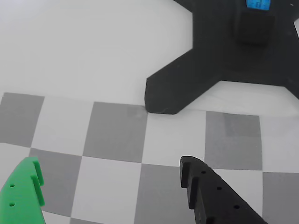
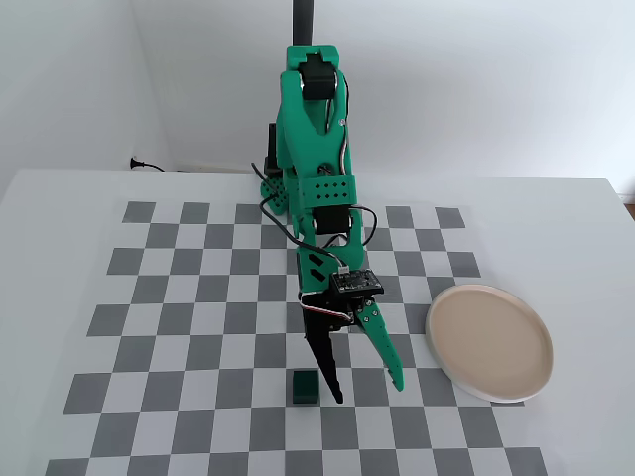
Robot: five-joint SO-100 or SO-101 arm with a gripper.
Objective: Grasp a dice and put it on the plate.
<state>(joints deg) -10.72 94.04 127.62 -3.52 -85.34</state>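
In the fixed view the dice [image 2: 304, 386], a small dark green cube, sits on the checkerboard near the front. My gripper [image 2: 368, 392] is open and empty, pointing down at the board. Its black finger [image 2: 325, 362] stands just right of the dice, so the dice lies outside the jaws. The green finger [image 2: 385, 352] is further right. The plate [image 2: 489, 342], beige-pink with a white rim, lies empty to the right. In the wrist view my gripper [image 1: 111, 163] is open over bare squares; the dice and plate are out of that view.
The green arm [image 2: 316, 188] rises from the back middle of the checkerboard mat [image 2: 179, 307]. In the wrist view a black star-shaped stand foot [image 1: 219, 51] sits on the white table just beyond the board's edge.
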